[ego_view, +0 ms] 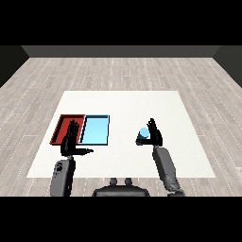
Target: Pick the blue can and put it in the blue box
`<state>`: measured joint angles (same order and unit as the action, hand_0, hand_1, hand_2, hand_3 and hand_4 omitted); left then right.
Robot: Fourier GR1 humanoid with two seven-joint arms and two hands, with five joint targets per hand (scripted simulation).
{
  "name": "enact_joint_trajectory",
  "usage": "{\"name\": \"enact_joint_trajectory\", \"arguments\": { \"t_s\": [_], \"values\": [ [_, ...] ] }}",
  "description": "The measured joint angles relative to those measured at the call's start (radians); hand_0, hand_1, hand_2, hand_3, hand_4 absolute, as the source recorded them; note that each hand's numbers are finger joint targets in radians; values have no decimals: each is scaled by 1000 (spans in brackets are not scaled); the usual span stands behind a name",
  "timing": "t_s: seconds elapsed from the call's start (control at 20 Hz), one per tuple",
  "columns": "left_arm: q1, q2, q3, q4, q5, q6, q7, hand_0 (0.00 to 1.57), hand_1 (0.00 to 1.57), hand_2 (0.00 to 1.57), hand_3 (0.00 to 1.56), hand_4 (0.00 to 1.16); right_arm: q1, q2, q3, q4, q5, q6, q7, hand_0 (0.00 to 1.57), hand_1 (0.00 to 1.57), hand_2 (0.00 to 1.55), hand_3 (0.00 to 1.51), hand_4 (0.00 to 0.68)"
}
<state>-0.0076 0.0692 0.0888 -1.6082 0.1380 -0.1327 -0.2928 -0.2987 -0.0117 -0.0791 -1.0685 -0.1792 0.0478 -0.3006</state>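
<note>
blue can [142, 135] half hidden by right hand [154, 134] | left hand [71, 140] overlaps red tray [61, 125]

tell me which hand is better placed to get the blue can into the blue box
Right. The right hand is already at the blue can, fingers still open. The left hand hangs open over the red tray, beside the light blue tray.
</note>
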Motion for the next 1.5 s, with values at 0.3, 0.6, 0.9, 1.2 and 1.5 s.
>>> {"name": "enact_joint_trajectory", "arguments": {
  "t_s": [0.3,0.6,0.9,1.2,1.5],
  "values": [
    [1,14,16,7,12,-17,0,0,0,0,0,0,-68,8,10,145,-23,-31,-62,0,0,0,0,0],
    [8,-3,-3,-16,-6,5,14,0,0,0,0,0,-113,1,9,212,-38,-47,-87,404,404,875,914,0],
    [7,-3,5,-19,8,1,22,0,0,0,0,0,-157,4,3,287,-25,-164,-140,1532,1532,1490,1444,587],
    [26,-5,5,-1,4,-13,-14,0,0,0,0,0,-139,4,80,189,-3,-246,-57,1500,1500,1469,1434,596],
    [8,-19,-29,10,-48,14,-13,0,0,0,0,0,-122,8,176,60,23,-294,7,1480,1480,1481,1444,637]
  ]
}}
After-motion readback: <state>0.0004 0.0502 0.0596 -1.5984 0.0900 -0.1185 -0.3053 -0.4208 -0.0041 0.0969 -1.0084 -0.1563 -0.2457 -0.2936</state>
